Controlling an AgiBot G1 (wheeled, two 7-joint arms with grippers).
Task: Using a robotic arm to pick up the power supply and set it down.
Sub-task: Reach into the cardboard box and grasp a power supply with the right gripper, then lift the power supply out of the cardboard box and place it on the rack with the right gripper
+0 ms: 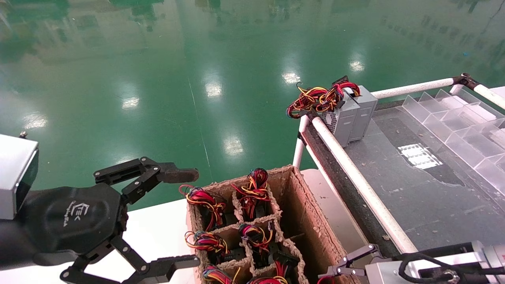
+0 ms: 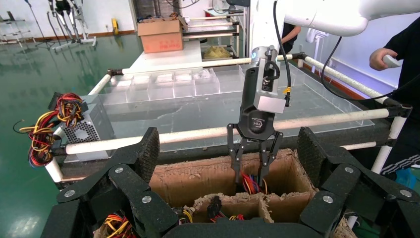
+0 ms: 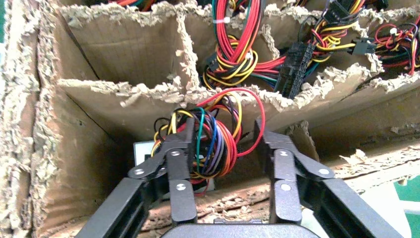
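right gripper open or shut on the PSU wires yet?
Open. The right gripper is down in the cardboard box, fingers straddling the power supply wire loop with gaps showing, not clamped.

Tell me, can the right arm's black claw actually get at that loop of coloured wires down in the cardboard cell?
Probably yes. The right gripper hangs open in the cell with its fingers either side of the loop of red, yellow and blue wires; nothing blocks it, though the torn cardboard divider sits close.
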